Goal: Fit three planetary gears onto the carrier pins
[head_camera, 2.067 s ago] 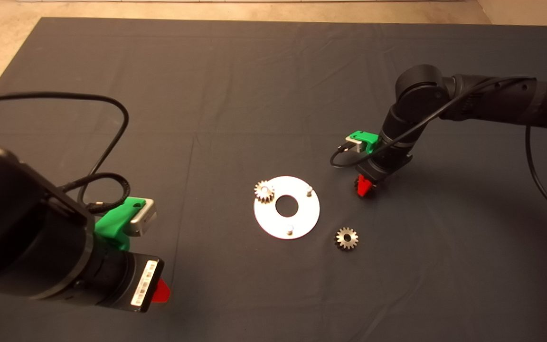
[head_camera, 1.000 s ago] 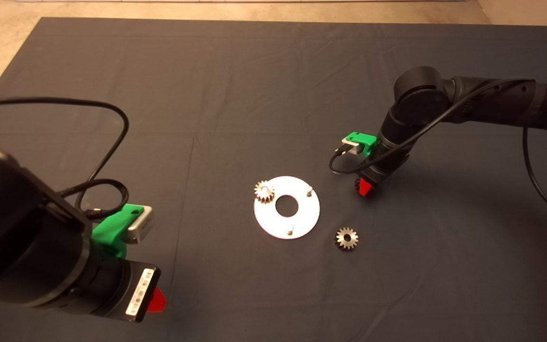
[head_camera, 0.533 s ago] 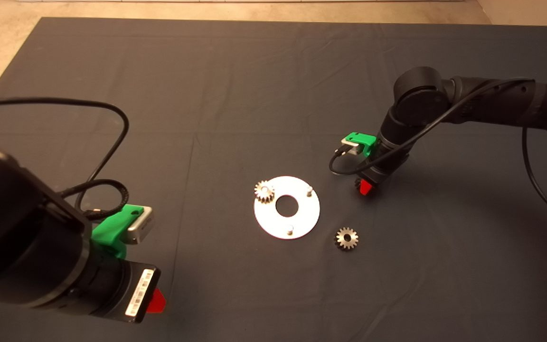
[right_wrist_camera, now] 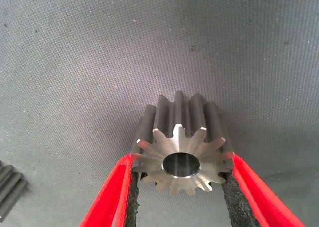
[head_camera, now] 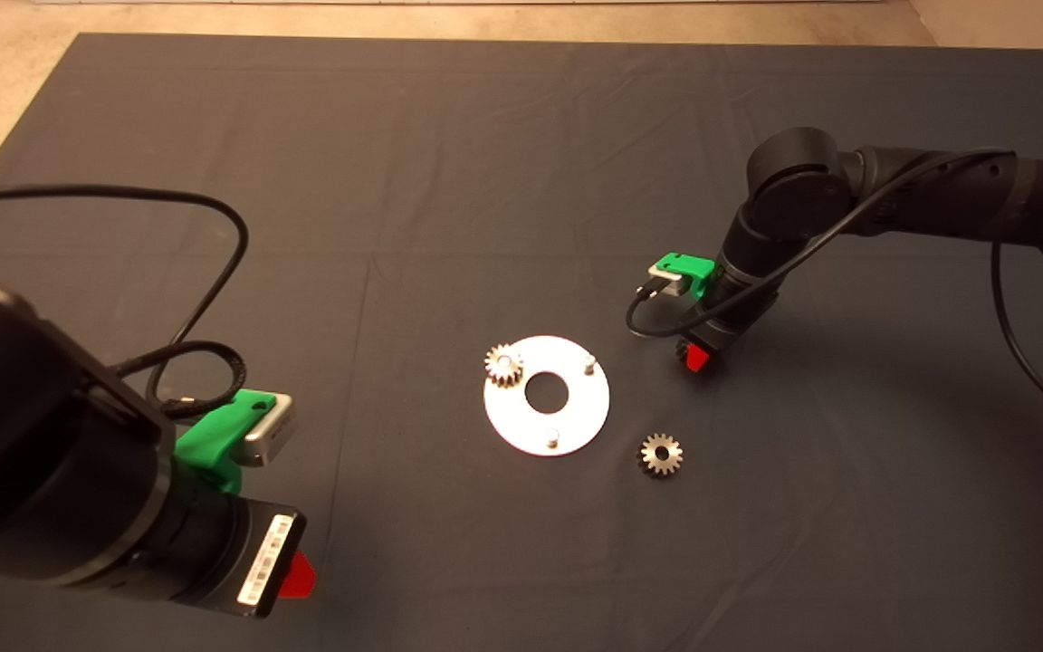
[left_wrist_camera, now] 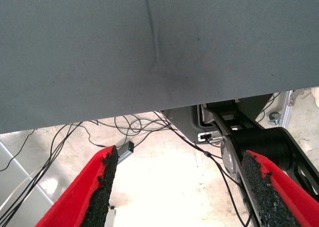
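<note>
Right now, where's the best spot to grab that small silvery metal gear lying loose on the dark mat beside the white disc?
Grip the loose silvery toothed gear across its toothed rim, coming from straight above: it lies flat, hole up, with bare mat all round it.

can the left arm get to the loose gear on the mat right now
Probably yes, with a long reach: the left claw is open and empty, but the loose gear lies beyond the disc, nearer the right claw, which already grips a gear.

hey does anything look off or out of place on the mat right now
Nothing stands out. One gear sits on a pin of the white disc, another lies flat on the mat beside it, and the right gripper holds the third. The left gripper waits open.
</note>
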Controlling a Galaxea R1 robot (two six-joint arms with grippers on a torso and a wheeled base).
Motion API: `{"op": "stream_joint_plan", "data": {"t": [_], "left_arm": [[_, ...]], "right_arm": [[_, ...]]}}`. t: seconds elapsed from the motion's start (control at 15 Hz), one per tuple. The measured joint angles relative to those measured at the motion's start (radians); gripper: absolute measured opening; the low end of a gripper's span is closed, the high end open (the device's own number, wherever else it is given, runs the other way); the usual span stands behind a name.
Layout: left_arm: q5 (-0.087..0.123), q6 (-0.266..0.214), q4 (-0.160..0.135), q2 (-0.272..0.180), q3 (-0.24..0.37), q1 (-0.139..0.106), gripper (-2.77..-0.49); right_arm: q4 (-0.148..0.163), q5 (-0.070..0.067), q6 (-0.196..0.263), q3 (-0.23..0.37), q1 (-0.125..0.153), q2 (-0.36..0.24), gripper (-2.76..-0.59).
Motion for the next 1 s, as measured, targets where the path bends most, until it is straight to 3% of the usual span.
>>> {"op": "stream_joint_plan", "data": {"t": [0.13, 0.33, 0.4, 0.67, 0.87, 1.0], "left_arm": [[0.000, 0.004, 0.000, 0.000, 0.000, 0.000, -1.51], [0.000, 0.007, 0.000, 0.000, 0.000, 0.000, -1.51], [0.000, 0.007, 0.000, 0.000, 0.000, 0.000, -1.51], [0.000, 0.007, 0.000, 0.000, 0.000, 0.000, -1.51], [0.000, 0.007, -0.001, 0.000, 0.000, 0.000, -1.51], [0.000, 0.007, -0.008, 0.000, 0.000, 0.000, -1.51]], "right_arm": [[-0.007, -0.010, -0.009, 0.000, 0.000, 0.013, -2.35], [-0.013, -0.002, -0.011, 0.000, 0.005, 0.024, -2.36], [-0.015, 0.003, -0.013, 0.001, 0.018, 0.032, -2.42], [-0.017, 0.004, -0.011, 0.002, 0.133, 0.103, -2.42], [-0.001, 0.016, -0.010, 0.002, 0.151, 0.157, -2.42], [0.024, 0.014, -0.009, 0.002, 0.188, 0.162, -2.42]]}}
